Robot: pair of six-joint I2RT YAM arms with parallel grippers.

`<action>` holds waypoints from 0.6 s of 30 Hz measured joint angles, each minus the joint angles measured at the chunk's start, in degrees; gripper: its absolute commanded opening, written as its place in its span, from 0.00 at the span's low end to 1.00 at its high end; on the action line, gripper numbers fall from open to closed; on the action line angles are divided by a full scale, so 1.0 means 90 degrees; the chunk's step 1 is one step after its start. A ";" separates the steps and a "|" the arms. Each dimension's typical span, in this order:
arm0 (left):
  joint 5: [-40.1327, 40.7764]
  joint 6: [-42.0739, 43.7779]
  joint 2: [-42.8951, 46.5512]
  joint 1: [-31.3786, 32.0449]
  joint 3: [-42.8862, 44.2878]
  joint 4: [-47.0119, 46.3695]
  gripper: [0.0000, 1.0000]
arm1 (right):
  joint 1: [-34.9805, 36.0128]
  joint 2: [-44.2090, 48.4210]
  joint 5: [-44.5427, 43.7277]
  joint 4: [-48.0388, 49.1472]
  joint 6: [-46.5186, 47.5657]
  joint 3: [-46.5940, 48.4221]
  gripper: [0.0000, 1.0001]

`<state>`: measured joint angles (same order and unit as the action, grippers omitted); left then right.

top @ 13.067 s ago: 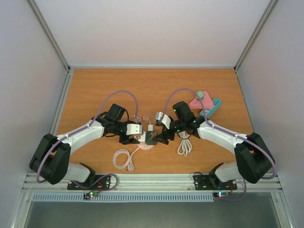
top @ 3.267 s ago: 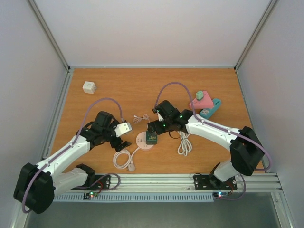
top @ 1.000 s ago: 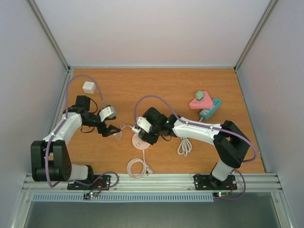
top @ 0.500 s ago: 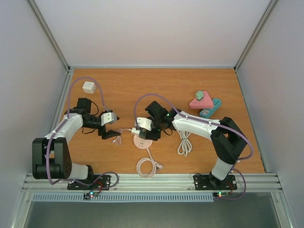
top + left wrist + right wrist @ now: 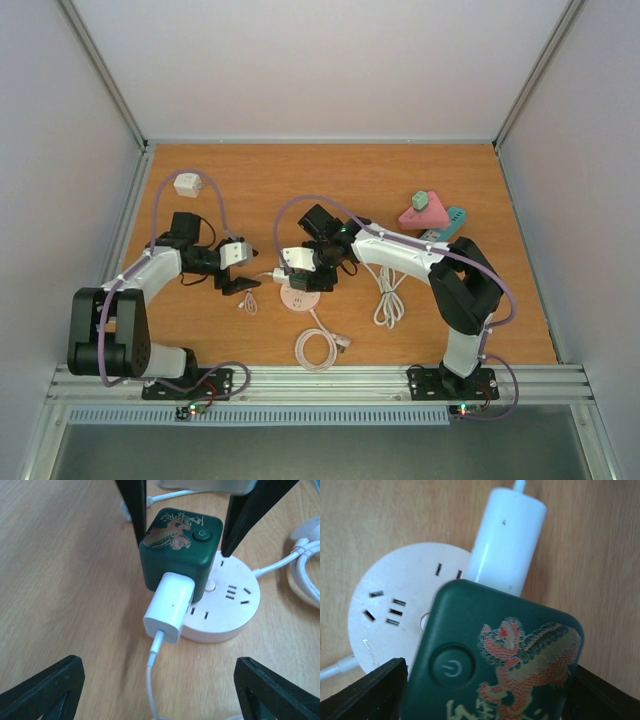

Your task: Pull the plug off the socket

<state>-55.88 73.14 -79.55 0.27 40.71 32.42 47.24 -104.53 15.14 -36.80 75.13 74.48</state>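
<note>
Fingers (image 5: 134, 505) of right tool (image 5: 182, 550) flank green cube (image 5: 495, 660) seated on socket (image 5: 235, 605).

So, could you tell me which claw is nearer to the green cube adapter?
Right. The right claw straddles the green cube adapter, one finger on each side; the left claw hangs open to its left, facing the white charger.

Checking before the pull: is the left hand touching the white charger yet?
Apart. The left wrist view shows the left hand open, bare table between its fingers and the white charger plugged into the green cube.
</note>
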 measured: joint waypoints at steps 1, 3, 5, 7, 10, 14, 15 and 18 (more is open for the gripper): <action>-0.0002 -0.0034 -0.0005 0.0061 -0.0015 -0.0049 0.82 | -0.0007 -0.0027 -0.0034 -0.0012 0.0036 -0.0002 0.84; -0.0010 -0.0075 -0.0039 0.0185 -0.0019 -0.0153 0.80 | -0.0012 -0.0058 -0.0083 -0.0002 0.0061 -0.0029 0.85; -0.0017 -0.0083 -0.0083 0.0265 -0.0019 -0.0223 0.79 | -0.0024 -0.0049 -0.0092 0.0049 0.0053 -0.0129 0.85; -0.0022 -0.0085 -0.0097 0.0316 -0.0039 -0.0308 0.77 | -0.0034 -0.0032 -0.0080 0.0160 0.0010 -0.0282 0.85; 0.0002 -0.0104 -0.0097 0.0435 -0.0114 -0.0471 0.76 | -0.0036 0.0034 -0.0002 0.0369 -0.0228 -0.0546 0.84; 0.0087 -0.0151 -0.0121 0.0661 -0.0226 -0.0624 0.73 | -0.0066 0.0279 0.0143 0.0896 -0.0726 -0.0930 0.82; 0.0117 -0.0168 -0.0141 0.0709 -0.0233 -0.0663 0.72 | -0.0078 0.0342 0.0192 0.1044 -0.0882 -0.1025 0.82; 0.0172 -0.0245 -0.0180 0.0811 -0.0236 -0.0765 0.69 | -0.0090 0.0459 0.0345 0.1455 -0.1273 -0.1234 0.79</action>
<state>-54.33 70.94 -81.17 7.57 38.59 25.54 46.44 -100.40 18.24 -23.70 63.68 63.37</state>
